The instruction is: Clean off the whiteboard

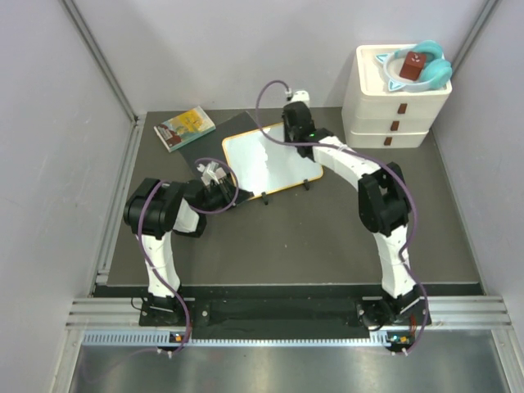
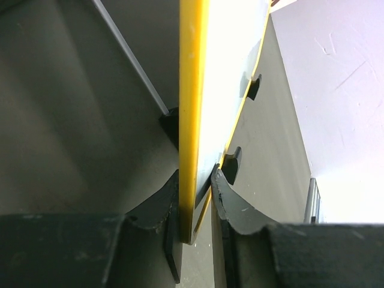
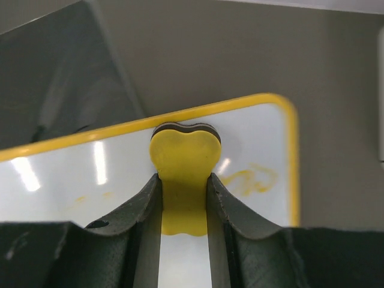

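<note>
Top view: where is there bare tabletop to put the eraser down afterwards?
Widest bare patch: the tabletop in front of the whiteboard, between left arm and right arm. Another lies right of the right arm, in front of the drawers. Crowded back left: book, left gripper.

No readable text, book (image 1: 184, 128) lettering too small, whiteboard (image 3: 78, 174) scribbles illegible

Right wrist view's left edge cuts off the whiteboard (image 3: 72, 177).

Pale lilac walls (image 1: 246, 49) on 3 sides, dark grey tabletop (image 1: 286, 246), white drawer unit (image 1: 372, 110) in back-right corner, even light tbh.
</note>
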Robot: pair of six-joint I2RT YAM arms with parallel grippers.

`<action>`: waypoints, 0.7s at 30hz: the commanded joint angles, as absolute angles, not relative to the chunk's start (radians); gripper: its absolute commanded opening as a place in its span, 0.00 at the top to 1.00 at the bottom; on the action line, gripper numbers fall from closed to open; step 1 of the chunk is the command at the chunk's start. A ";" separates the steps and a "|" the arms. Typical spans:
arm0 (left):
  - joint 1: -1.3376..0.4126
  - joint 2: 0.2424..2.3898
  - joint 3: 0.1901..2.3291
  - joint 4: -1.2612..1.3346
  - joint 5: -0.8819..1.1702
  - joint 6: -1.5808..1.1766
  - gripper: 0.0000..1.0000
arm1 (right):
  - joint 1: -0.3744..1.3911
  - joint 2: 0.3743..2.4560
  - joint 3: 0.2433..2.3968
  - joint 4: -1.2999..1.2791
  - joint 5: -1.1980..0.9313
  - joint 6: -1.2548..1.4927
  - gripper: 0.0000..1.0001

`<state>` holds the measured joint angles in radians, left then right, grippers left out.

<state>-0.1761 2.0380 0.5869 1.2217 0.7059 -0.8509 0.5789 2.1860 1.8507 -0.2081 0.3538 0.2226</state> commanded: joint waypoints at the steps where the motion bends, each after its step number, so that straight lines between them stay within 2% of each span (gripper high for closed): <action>1: -0.176 2.051 0.557 1.109 0.641 -0.784 1.00 | 0.476 2.223 1.740 -0.267 0.426 0.247 1.00; 12: -0.176 2.049 0.557 1.106 0.638 -0.782 1.00 | 0.482 2.184 1.671 -0.242 0.405 0.229 1.00; 21: -0.178 2.049 0.557 1.108 0.640 -0.782 1.00 | 0.506 2.129 1.614 -0.328 0.370 0.276 1.00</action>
